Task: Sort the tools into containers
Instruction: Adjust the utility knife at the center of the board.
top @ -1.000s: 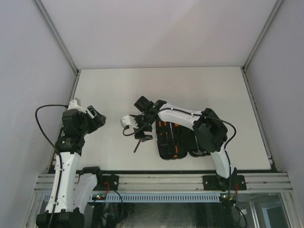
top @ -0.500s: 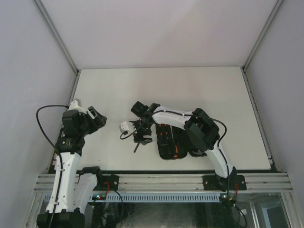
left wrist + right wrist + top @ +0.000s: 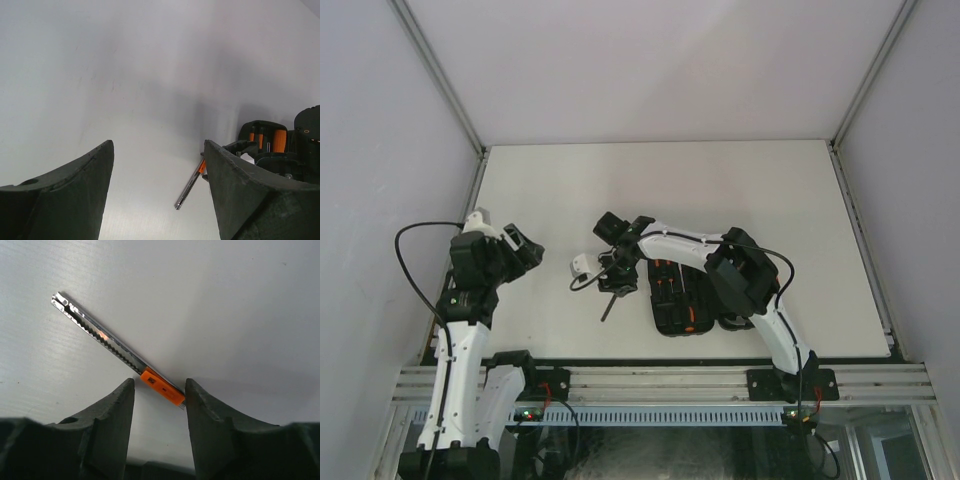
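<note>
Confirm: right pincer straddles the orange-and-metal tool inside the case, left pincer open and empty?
Wrong place: the tool lies on the bare table beside the case, not in it, per the right wrist view. The right pincer straddles its orange end; the left pincer is open, empty.

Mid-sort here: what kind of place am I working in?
Likely a lab robot test cell: a white table enclosed by plain white walls, an aluminium rail along its near edge, and a black tool case laid out.
</note>
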You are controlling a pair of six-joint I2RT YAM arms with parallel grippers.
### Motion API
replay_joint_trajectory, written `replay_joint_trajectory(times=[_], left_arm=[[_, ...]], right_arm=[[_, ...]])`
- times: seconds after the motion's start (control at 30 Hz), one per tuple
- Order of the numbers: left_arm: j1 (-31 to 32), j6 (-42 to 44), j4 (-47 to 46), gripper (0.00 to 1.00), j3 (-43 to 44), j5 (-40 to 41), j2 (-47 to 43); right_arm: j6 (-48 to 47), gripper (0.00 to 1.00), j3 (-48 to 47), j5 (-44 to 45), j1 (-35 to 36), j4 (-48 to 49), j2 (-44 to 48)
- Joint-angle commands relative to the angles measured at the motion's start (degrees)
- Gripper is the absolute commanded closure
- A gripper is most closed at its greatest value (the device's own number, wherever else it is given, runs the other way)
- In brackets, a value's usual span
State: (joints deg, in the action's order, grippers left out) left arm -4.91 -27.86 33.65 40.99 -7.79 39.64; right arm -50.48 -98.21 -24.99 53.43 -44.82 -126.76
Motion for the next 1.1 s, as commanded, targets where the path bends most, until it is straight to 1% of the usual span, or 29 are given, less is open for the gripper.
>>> replay_joint_trajectory(times=[0.0, 0.07, 0.17, 0.37, 0.57, 0.7, 0.8, 0.87, 0.9, 0.97, 1.0, 1.07], left_arm=[[-1.1, -0.2, -1.4, 0.24, -0.9, -0.6, -0.8], [-1.2, -0.2, -1.3, 0.24, -1.0, -0.8, -1.0], [-1.3, -0.2, -1.5, 0.24, -1.2, -0.8, -1.4], [-1.8, -0.4, -1.8, 0.24, -1.4, -1.6, -1.4], [-1.9, -0.3, -2.0, 0.24, -1.5, -2.2, -1.3], [-1.9, 0.1, -1.9, 0.24, -1.4, -2.2, -1.2], [-1.9, 0.2, -1.9, 0.23, -1.4, -2.3, -1.0], [-1.9, 0.2, -1.9, 0.23, -1.4, -2.3, -1.0], [-1.9, 0.2, -1.9, 0.23, -1.4, -2.3, -0.8], [-1.9, 0.2, -1.9, 0.23, -1.4, -2.4, -0.7], [-1.9, 0.2, -1.9, 0.23, -1.4, -2.4, -0.6], [-1.9, 0.3, -1.9, 0.23, -1.4, -2.5, -0.5]], right_arm=[[2.3, 0.59, -0.4, 0.0, 0.3, -2.1, -0.3], [3.3, 0.65, 0.9, 0.4, 0.3, -1.3, 0.4], [5.7, 0.71, 3.8, 1.1, 0.3, 1.1, 2.1], [15.2, 0.77, 9.1, 1.0, 0.2, 5.2, 5.6], [27.5, 0.83, 13.0, 7.7, 1.5, 7.6, 7.1], [38.2, 0.81, 14.3, 14.0, 1.9, 7.7, 7.5], [47.3, 0.82, 16.2, 17.9, 2.4, 8.3, 8.0], [53.3, 0.83, 18.5, 20.6, 2.8, 10.4, 8.7], [56.0, 0.82, 19.8, 21.1, 3.0, 12.0, 9.2], [60.4, 0.79, 21.6, 22.3, 3.7, 14.1, 9.7], [61.8, 0.75, 21.9, 22.6, 4.0, 14.4, 9.7], [63.3, 0.64, 21.9, 23.4, 4.7, 14.8, 9.5]])
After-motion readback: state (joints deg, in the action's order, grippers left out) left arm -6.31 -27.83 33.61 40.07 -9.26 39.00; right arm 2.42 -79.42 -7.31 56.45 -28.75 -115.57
